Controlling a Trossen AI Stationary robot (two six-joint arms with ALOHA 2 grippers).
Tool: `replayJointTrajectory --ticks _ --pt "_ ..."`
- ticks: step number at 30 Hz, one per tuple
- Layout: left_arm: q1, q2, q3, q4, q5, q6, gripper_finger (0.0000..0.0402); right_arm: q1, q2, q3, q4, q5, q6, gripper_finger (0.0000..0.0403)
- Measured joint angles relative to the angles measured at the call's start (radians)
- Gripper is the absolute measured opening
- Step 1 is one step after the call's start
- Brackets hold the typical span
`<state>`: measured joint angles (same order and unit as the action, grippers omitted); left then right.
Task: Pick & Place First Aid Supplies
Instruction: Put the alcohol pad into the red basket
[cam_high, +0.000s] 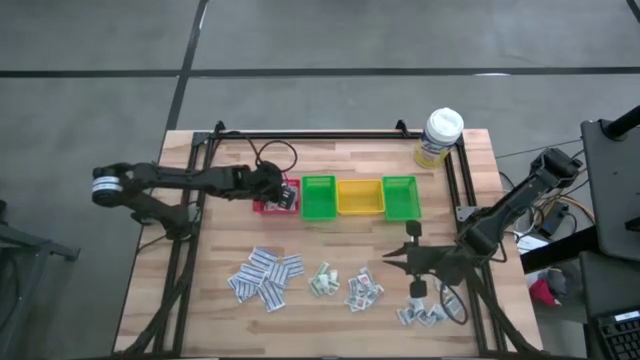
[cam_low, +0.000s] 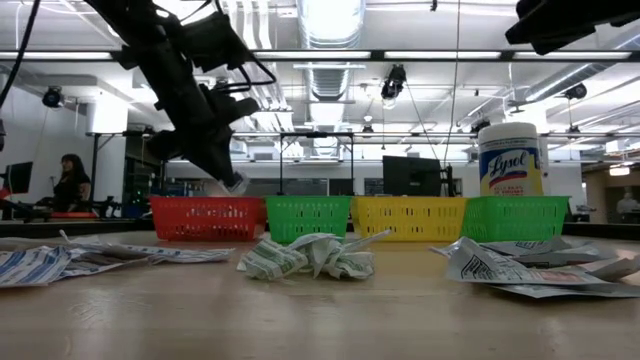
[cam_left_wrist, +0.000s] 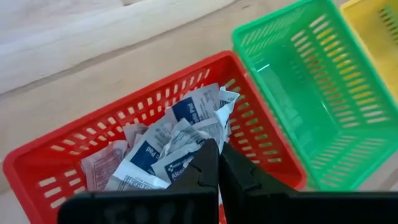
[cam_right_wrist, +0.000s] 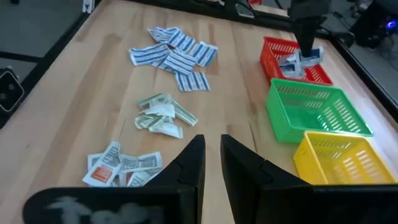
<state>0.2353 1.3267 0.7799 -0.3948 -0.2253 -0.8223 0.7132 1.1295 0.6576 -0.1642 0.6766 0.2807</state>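
My left gripper (cam_high: 285, 190) hangs over the red bin (cam_left_wrist: 74, 146), shut on a white-and-blue packet (cam_left_wrist: 211, 109). More such packets (cam_left_wrist: 140, 155) lie in that bin. On the near half of the table lie heaps of packets: blue-striped ones (cam_high: 265, 275), green-printed ones (cam_high: 323, 280), red-printed ones (cam_high: 363, 290) and a few at the near right (cam_high: 420, 313). My right gripper (cam_right_wrist: 212, 155) is raised above the near right heap and points toward the table's left. Its fingers stand a narrow gap apart with nothing seen between them. My left gripper pinches the packet between its two fingertips (cam_left_wrist: 208, 158), coming slanting down from the table's left. The packet's crumpled end (cam_left_wrist: 225, 102) sticks out past the fingertips, just above the red bin's rim (cam_low: 205, 203). The fingers hide which edge they have.
Right of the red bin stand a green bin (cam_high: 318, 197), a yellow bin (cam_high: 360, 197) and a second green bin (cam_high: 400, 197) in a row. A white-capped bottle (cam_high: 440, 137) stands at the far right corner. A black frame (cam_high: 330, 135) runs along the table's edges.
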Motion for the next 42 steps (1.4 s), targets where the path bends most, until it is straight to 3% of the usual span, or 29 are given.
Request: replayJointTrajectory --ticks 37,42 --pt "0.006 0.085 0.000 0.052 -0.005 0.043 0.0001 0.000 0.018 -0.009 0.022 0.000 0.007 0.0048" --pt "0.006 0.085 0.000 0.051 -0.011 0.044 0.0027 0.000 0.018 -0.009 0.022 0.000 0.007 0.0048"
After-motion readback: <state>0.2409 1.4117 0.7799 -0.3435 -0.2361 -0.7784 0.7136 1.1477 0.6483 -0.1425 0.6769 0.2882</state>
